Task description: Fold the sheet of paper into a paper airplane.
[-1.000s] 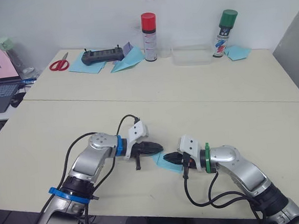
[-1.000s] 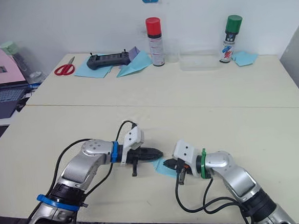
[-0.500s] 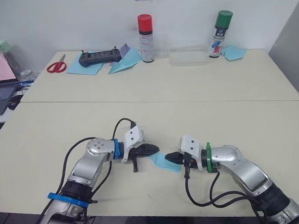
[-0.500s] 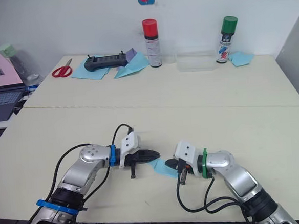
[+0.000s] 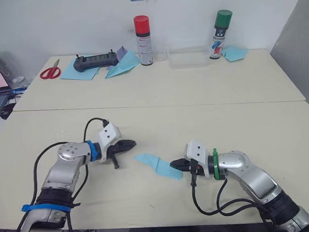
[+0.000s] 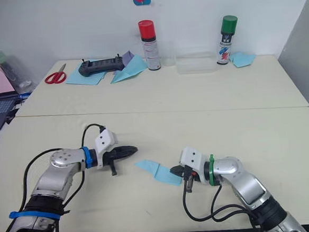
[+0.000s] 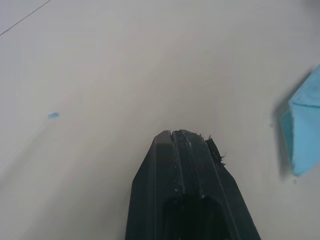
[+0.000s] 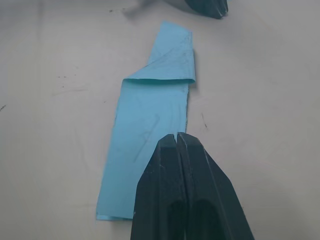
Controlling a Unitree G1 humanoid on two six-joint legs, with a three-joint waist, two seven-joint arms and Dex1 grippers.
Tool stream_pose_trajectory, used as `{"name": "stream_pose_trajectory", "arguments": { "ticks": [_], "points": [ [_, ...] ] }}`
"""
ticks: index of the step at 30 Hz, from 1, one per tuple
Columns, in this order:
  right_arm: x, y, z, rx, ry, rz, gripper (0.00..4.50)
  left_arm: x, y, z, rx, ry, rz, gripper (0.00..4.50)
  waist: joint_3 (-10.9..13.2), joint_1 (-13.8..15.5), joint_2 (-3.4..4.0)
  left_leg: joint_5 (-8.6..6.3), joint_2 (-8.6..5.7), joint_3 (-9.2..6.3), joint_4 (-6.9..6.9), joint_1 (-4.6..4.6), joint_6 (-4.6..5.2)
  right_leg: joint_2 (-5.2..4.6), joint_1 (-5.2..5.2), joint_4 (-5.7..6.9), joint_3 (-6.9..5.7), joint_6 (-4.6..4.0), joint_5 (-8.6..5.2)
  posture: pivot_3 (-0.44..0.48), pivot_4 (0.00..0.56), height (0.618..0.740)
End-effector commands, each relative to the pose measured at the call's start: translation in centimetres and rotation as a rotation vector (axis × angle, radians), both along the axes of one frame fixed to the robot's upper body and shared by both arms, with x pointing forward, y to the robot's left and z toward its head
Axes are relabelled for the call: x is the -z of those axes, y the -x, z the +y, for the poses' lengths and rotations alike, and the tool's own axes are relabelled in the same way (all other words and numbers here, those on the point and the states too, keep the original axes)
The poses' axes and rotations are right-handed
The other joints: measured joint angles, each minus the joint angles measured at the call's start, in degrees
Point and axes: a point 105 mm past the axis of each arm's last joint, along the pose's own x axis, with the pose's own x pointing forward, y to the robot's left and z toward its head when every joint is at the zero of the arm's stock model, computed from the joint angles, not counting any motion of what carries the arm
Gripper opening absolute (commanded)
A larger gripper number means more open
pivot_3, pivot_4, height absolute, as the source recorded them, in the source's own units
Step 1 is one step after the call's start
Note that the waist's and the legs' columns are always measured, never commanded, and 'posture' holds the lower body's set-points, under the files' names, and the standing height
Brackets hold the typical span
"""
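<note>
the folded paper (image 5: 159,165) lies flat on the near table (image 5: 261,124), a narrow light-blue strip with one end doubled over into a small flap (the flap end points toward the left gripper). the right gripper (image 5: 175,164) sits at the strip's other end, its two black fingers pressed together with no gap; in the right wrist view its tips (image 8: 178,142) are over the paper, but i cannot tell whether they pinch any of it or merely rest on it. the left gripper (image 5: 129,145) is apart from the paper, off to its left and a little farther back, fingers clenched on nothing, tips just above the bare tabletop; in the left wrist view the paper's flap end (image 7: 303,131) shows at the edge, clear of the fingers.

on the far table stand a red-capped spray can (image 5: 142,33) and a green-capped spray can (image 5: 221,27), with a clear tray (image 5: 187,59) between them. farther left are a black controller (image 5: 93,61), red scissors (image 5: 50,72) and a light-blue paper dart (image 5: 122,66).
</note>
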Motion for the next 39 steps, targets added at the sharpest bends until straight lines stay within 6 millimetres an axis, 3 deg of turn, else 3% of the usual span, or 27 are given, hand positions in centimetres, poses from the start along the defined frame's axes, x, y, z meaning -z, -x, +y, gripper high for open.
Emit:
{"name": "stream_pose_trajectory", "arguments": {
  "ticks": [1,3,5,11,13,15,18,21,25,33,39],
  "points": [
    [-3.1,-0.3,0.3,-0.015,-0.127,-0.027,0.02,-3.2,0.5,-1.1,0.054,0.037,-0.087,0.0,0.1,0.0,-0.05,0.0,0.0,0.0,0.0,-0.01,0.0,0.0,-0.01,-0.01,0.0,0.0,-0.01,0.0,0.15,0.74],
    [-5.7,0.0,-0.2,-0.055,-0.204,-0.017,0.19,-4.8,1.4,-2.2,0.128,0.055,-0.11,0.0,0.3,0.2,-0.07,0.0,0.0,-0.02,0.02,-0.32,-0.01,-0.02,-0.24,-0.01,-0.03,0.01,0.0,0.0,0.15,0.74],
    [-6.9,0.6,-0.8,-0.084,-0.216,0.002,0.6,-5.5,2.2,-2.6,0.176,0.051,-0.106,0.53,0.3,0.4,-0.06,0.02,-0.03,-0.08,0.15,-0.88,-0.03,-0.03,-0.67,0.0,-0.07,0.11,0.07,0.0,0.15,0.74],
    [-9.4,3.6,-2.7,-0.205,-0.214,0.076,2.7,-6.9,5.0,-2.8,0.329,-0.006,-0.077,2.29,0.4,0.4,-0.06,0.01,-0.06,-0.11,0.04,-0.95,-0.02,-0.07,-0.77,-0.04,-0.15,0.11,0.07,0.0,0.15,0.74],
    [-9.6,4.6,-3.1,-0.229,-0.2,0.101,3.41,-6.7,6.0,-2.3,0.369,-0.039,-0.062,2.95,0.4,0.4,-0.06,0.01,-0.04,-0.11,-0.01,-0.93,-0.01,-0.06,-0.8,-0.03,-0.15,0.02,0.01,0.0,0.15,0.74],
    [-8.1,6.3,-3.9,-0.287,-0.095,0.152,4.16,-6.4,7.0,-1.6,0.399,-0.075,-0.048,3.61,0.4,0.3,-0.04,0.01,-0.03,-0.08,-0.01,-0.93,-0.01,-0.06,-0.81,-0.03,-0.13,0.01,-0.01,0.0,0.15,0.74],
    [-6.1,7.4,-4.6,-0.296,-0.027,0.189,4.01,-6.4,8.2,-1.4,0.434,-0.097,-0.076,4.5,0.4,0.4,-0.09,0.0,-0.04,-0.06,0.01,-0.93,-0.01,-0.08,-0.78,-0.1,-0.13,0.02,-0.08,0.0,0.15,0.74],
    [-4.8,7.3,-4.0,-0.279,0.007,0.094,3.01,-6.8,8.9,-1.6,0.402,-0.072,-0.16,4.5,0.4,0.3,-0.1,0.01,-0.03,-0.03,0.06,-0.93,-0.02,-0.09,-0.8,-0.06,-0.1,0.03,-0.07,0.0,0.15,0.74],
    [-3.3,6.4,-3.2,-0.242,0.042,-0.02,3.01,-6.3,10.0,-1.4,0.31,-0.056,-0.175,4.5,0.4,0.2,-0.11,0.01,-0.01,0.03,0.08,-0.86,-0.02,-0.09,-0.79,-0.05,-0.03,0.07,-0.04,0.0,0.15,0.74],
    [-3.8,3.5,-1.0,-0.148,-0.05,-0.131,3.01,-6.2,10.9,-1.7,0.216,-0.016,-0.204,4.5,0.4,0.4,-0.16,0.01,-0.02,0.01,0.11,-0.86,-0.03,-0.09,-0.75,-0.03,-0.05,0.08,-0.02,0.0,0.15,0.74],
    [-3.5,0.1,-0.3,0.013,-0.122,-0.079,3.01,-7.3,9.8,-2.5,0.145,0.034,-0.222,4.5,0.4,0.4,-0.16,0.02,-0.02,-0.02,0.11,-0.84,-0.03,-0.08,-0.75,0.04,-0.08,0.05,-0.01,0.0,0.15,0.74]
  ]
}}
